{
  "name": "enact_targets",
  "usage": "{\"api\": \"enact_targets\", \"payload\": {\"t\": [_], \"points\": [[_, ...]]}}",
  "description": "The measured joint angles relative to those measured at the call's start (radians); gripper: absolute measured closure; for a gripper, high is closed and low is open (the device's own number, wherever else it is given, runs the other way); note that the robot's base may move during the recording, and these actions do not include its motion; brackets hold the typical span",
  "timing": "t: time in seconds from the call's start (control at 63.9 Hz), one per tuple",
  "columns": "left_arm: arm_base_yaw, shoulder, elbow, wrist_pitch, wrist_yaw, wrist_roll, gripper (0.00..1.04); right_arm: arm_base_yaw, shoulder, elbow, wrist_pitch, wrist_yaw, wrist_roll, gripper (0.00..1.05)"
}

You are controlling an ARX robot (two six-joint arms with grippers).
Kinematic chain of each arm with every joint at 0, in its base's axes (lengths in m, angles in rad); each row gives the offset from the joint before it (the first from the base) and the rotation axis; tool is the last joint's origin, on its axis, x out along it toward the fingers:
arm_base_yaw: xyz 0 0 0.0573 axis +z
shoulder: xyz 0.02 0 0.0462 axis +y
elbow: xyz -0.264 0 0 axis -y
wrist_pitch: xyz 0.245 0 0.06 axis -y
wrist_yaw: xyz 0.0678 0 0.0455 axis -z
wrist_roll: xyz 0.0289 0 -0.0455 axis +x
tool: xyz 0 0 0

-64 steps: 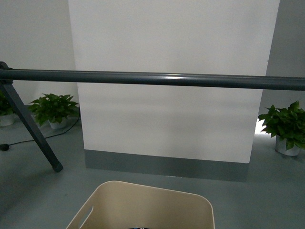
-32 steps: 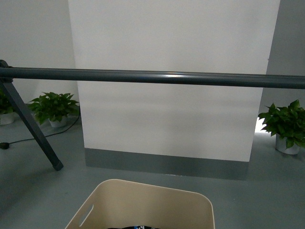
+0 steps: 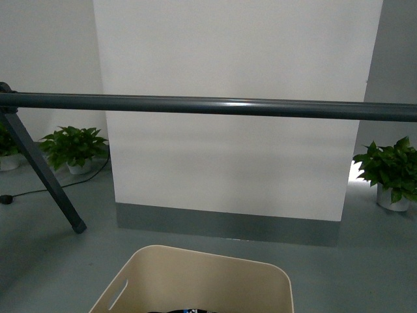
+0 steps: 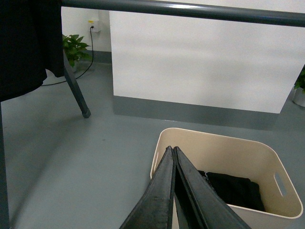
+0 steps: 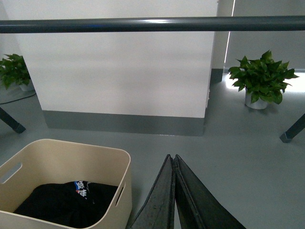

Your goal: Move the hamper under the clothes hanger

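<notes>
The beige hamper (image 3: 195, 280) stands on the grey floor at the bottom middle of the front view, on the near side of the clothes hanger's bar (image 3: 208, 106). It also shows in the left wrist view (image 4: 224, 157) and the right wrist view (image 5: 62, 162), with dark clothes (image 5: 66, 200) inside. The rack's left leg (image 3: 42, 176) slants down to the floor. My left gripper (image 4: 173, 150) is shut and empty at the hamper's one end. My right gripper (image 5: 171, 157) is shut and empty beside the other end. Neither arm shows in the front view.
A white wall panel (image 3: 234, 65) with a grey skirting stands behind the rack. Potted plants stand at the left (image 3: 73, 150) and right (image 3: 391, 173). A dark garment (image 4: 26, 43) hangs on the rack at the far left. A cable (image 3: 26, 192) lies on the floor.
The whole front view has shifted slightly upward in the first half second. Since then nothing has visibly moved.
</notes>
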Motion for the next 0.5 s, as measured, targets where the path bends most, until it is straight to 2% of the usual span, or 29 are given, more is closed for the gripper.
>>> {"api": "enact_targets", "payload": {"t": [0.328,0.422,0.5], "points": [[0.0,-0.095,0.0,-0.094,0.0,0.0,1.01,0.0,-0.074,0.0,-0.074,0.0,0.0,1.03],[0.0,-0.115,0.0,-0.114,0.0,0.0,1.01,0.0,-0.184,0.001,-0.222,-0.003,0.0,1.03],[0.0,-0.131,0.0,-0.131,0.0,0.0,1.01,0.0,-0.234,0.001,-0.245,-0.003,0.0,1.03]]}}
